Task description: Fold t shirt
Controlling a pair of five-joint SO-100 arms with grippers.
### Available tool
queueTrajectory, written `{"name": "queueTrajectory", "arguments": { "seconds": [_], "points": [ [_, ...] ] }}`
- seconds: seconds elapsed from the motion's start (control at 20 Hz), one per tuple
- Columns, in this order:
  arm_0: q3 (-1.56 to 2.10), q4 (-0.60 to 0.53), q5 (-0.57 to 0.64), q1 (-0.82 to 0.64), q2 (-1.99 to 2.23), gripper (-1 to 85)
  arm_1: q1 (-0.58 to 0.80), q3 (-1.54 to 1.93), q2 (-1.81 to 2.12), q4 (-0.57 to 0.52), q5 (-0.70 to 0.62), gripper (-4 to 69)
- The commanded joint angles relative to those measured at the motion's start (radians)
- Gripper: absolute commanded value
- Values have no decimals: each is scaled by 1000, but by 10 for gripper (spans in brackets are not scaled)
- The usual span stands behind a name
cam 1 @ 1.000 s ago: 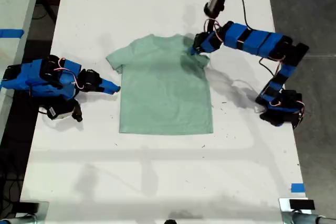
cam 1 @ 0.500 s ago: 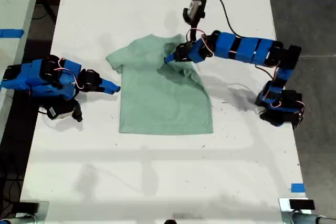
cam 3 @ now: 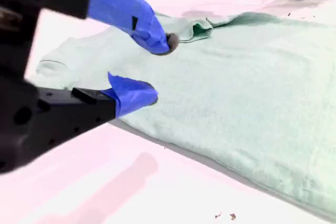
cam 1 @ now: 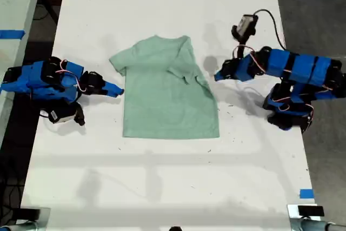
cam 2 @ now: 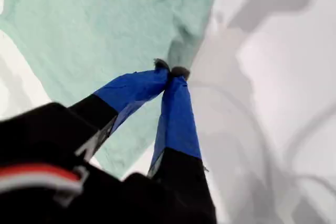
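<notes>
The mint-green t shirt (cam 1: 167, 90) is lying flat mid-worktop (cam 1: 162, 187), with its sleeve on the exterior view's right flopped inward over the chest. The first gripper (cam 1: 217, 76) is hanging just off the shirt's edge on the exterior view's right, fingers (cam 2: 176, 103) pinched together on nothing. The second gripper (cam 1: 118, 89) is sitting by the opposite sleeve, fingers (cam 3: 137, 92) spread apart, nothing between them.
</notes>
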Motion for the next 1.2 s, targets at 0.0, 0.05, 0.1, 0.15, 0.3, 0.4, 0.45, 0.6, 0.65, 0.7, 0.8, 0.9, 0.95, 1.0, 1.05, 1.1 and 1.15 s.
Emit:
{"name": "queueTrajectory", "arguments": {
  "seconds": [0.0,0.05,0.1,0.15,0.3,0.4,0.45,0.6,0.65,0.7,0.8,0.9,0.95,1.0,1.05,1.1,1.15],
  "points": [
    [8,5,5,8,8,115,-54,377,733,120,75,6],
    [8,5,5,8,8,115,-58,488,930,219,80,7],
    [8,5,5,8,8,115,-57,514,904,270,94,7],
    [8,5,5,8,8,115,-37,614,919,252,87,8],
    [8,5,5,8,8,115,-52,603,919,276,150,8],
    [8,5,5,8,8,115,-60,603,919,290,178,8],
    [8,5,5,8,8,115,-63,603,919,299,195,8],
    [8,5,5,8,8,115,-66,601,919,308,213,8],
    [8,5,5,8,8,115,-67,601,919,308,213,8],
    [8,5,5,8,8,115,-67,601,919,308,213,8],
    [8,5,5,8,8,115,-67,601,919,307,213,8],
    [8,5,5,8,8,115,-69,601,919,308,215,8],
    [8,5,5,8,8,115,-69,601,919,308,215,8],
    [8,5,5,8,8,115,-69,601,919,308,215,8],
    [8,5,5,8,8,115,-69,601,919,308,216,8],
    [8,5,5,8,8,115,-69,601,919,308,216,8],
    [8,5,5,8,8,115,-69,601,919,308,218,8]
  ]
}}
